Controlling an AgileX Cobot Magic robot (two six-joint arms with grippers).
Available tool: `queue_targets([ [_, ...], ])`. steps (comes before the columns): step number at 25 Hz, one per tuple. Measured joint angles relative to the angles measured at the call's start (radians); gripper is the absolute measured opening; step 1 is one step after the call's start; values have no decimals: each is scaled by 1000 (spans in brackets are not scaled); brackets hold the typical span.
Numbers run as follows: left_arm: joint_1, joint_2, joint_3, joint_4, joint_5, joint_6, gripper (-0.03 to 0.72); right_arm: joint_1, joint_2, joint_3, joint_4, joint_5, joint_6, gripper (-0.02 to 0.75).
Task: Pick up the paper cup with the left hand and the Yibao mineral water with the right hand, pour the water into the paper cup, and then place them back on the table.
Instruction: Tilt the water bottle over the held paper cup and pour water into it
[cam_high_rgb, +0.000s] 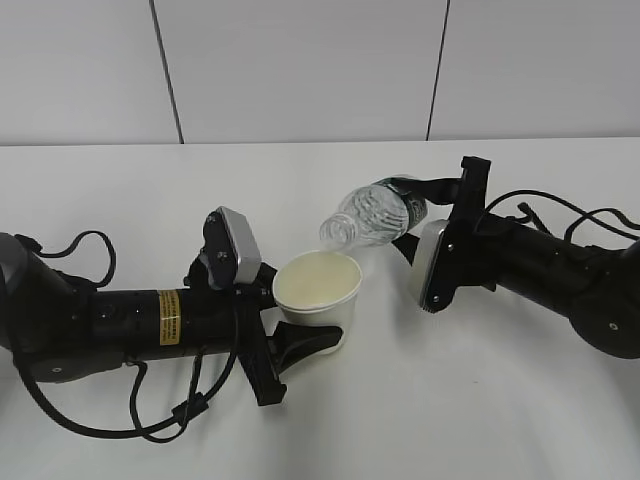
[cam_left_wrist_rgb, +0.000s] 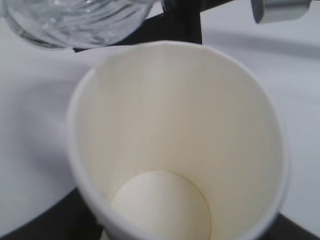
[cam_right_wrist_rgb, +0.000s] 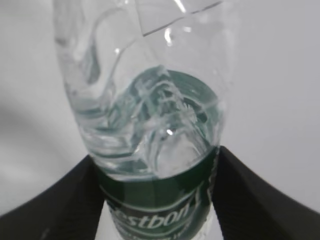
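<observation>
Above the white table (cam_high_rgb: 330, 430), near its middle, the left hand (cam_high_rgb: 300, 345) has its 2 fingers clamped on the lower wall of the paper cup (cam_high_rgb: 318, 290), holding it upright with its mouth tipped slightly toward the camera in the exterior view. Just to the right and a little higher, the right hand (cam_high_rgb: 432, 215) is closed around the green label band of the Yibao mineral water (cam_high_rgb: 375, 212); the bottle lies tilted well past level, neck pointing down and left, its open mouth just beside the cup's far rim. From the left wrist view the cup's floor looks dry and pale, and the clear shoulder of the bottle hangs at the upper edge above the rim. From the right wrist view, water is pooled and rippling inside the bottle toward the shoulder. No stream is visible in any view, so the pour appears to be just at its start. As a judgement, the next move calls for bringing the bottle mouth squarely over the cup's opening and tipping further, slowly, since the mouth sits close to the rim and water could run outside.
</observation>
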Motion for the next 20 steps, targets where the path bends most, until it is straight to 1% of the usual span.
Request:
queue_targets([
  [7,0,0,0,26,-2,0,430,0,0,0,13,0,-62,454],
  [20,0,0,0,28,28,0,430,0,-2,0,23,0,-152,454],
])
